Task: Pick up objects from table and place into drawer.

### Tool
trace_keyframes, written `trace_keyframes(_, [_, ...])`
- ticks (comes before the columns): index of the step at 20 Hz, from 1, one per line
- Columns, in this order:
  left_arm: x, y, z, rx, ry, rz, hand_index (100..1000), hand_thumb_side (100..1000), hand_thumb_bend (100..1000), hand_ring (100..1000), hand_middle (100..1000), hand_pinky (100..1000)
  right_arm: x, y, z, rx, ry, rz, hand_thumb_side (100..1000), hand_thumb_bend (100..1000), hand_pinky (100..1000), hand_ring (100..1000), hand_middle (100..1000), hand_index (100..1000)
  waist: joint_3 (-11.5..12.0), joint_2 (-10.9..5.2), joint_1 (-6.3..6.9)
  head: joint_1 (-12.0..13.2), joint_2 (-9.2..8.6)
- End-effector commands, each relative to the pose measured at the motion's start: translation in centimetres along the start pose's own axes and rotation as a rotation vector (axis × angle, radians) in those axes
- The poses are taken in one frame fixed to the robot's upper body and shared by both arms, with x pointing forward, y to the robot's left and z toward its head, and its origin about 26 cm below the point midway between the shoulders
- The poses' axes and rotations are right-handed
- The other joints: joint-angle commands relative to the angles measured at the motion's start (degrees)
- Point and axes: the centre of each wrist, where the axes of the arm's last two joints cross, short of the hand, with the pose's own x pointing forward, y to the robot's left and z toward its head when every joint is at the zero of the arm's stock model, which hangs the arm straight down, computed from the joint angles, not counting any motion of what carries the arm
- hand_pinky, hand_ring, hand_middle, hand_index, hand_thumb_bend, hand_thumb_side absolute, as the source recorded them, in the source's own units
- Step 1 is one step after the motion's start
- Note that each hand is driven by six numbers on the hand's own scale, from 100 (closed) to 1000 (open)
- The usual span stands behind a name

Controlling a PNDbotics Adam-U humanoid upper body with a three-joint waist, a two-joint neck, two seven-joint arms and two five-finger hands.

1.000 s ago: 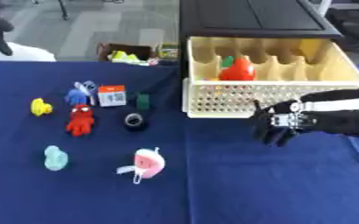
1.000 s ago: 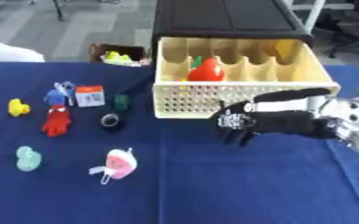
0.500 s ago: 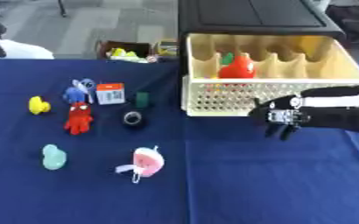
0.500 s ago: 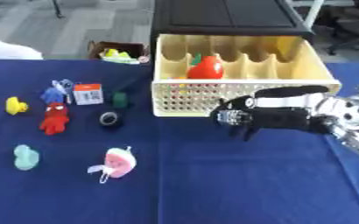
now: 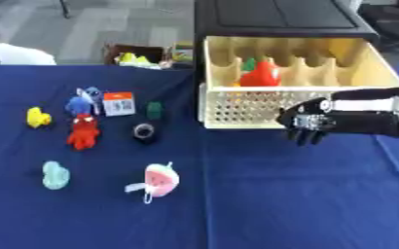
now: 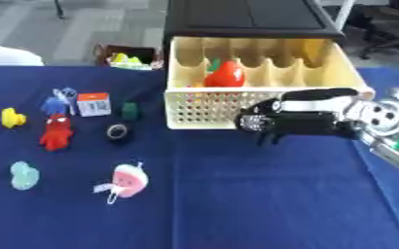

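The blue bench fills most of the scene, and at its far side sits the cream drawer, pulled open under a black cabinet. One red piece, something like a pepper or strawberry toy, already lies inside the drawer near its left end, and there's a hint of yellow deeper in, too dim to name. So by my count, one item is clearly in.

The right hand hangs just in front of the drawer's mesh front wall, arm coming in from the right, fingers drooping downward and relaxed, grasping nothing. The left hand just shows at the far left edge.

Now the rest, and there's plenty of it, all well to the left of the right hand. The pink-and-white round toy lies nearest the front, with the pale teal toy off to its left. Farther back, the red figure stands beside the black ring. Behind them come the white-and-orange card, the blue toy, the little dark green block, and the yellow duck out at the left edge.

Eight things left on the cloth, I'd judge, so the job is barely begun.
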Motion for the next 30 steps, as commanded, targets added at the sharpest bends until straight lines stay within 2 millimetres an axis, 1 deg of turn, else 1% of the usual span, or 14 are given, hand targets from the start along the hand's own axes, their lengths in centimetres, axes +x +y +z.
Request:
trace_keyframes(1, [0.8, 0.4, -0.3, 0.002, -0.036, -0.008, 833, 918, 100, 540, 595, 374, -0.5, -1.1, 0.1, 0.128, 0.172, -0.096, 1000, 100, 820, 854, 883, 944, 0.1, -0.72, 0.09, -0.2, -0.66])
trace_keyframes(7, [0.7, 0.4, -0.2, -0.002, -0.036, -0.005, 833, 919, 100, 541, 596, 375, -1.6, -2.0, -0.8, 0.077, 0.195, -0.090, 1000, 100, 831, 860, 877, 925, 0.5, -0.50, 0.23, -0.7, -1.16])
trace_keyframes(12, [0.7, 0.4, -0.2, -0.010, -0.034, -0.003, 832, 920, 100, 542, 596, 375, -1.8, -2.5, -1.0, 0.043, 0.181, -0.077, 1000, 100, 836, 863, 876, 918, 0.6, -0.37, 0.27, -0.7, -1.32])
trace_keyframes(18, [0.7, 0.4, -0.2, -0.011, -0.032, 0.000, 831, 922, 100, 542, 596, 376, -0.8, -2.8, -0.6, 0.045, 0.129, -0.062, 1000, 100, 816, 852, 872, 923, 0.6, -0.36, 0.20, -0.6, -1.51])
trace_keyframes(25, [0.7, 0.4, -0.1, -0.014, -0.030, 0.004, 832, 924, 100, 542, 596, 377, -0.1, -2.8, -0.3, 0.058, 0.097, -0.078, 1000, 100, 793, 837, 865, 931, 0.5, -0.21, 0.01, -0.6, -1.78])
trace_keyframes(30, [0.6, 0.4, -0.1, -0.018, -0.029, 0.006, 831, 925, 100, 543, 597, 378, 0.6, -2.7, 0.1, 0.060, 0.081, -0.076, 1000, 100, 793, 840, 866, 935, 0.5, -0.13, -0.16, -0.5, -1.95])
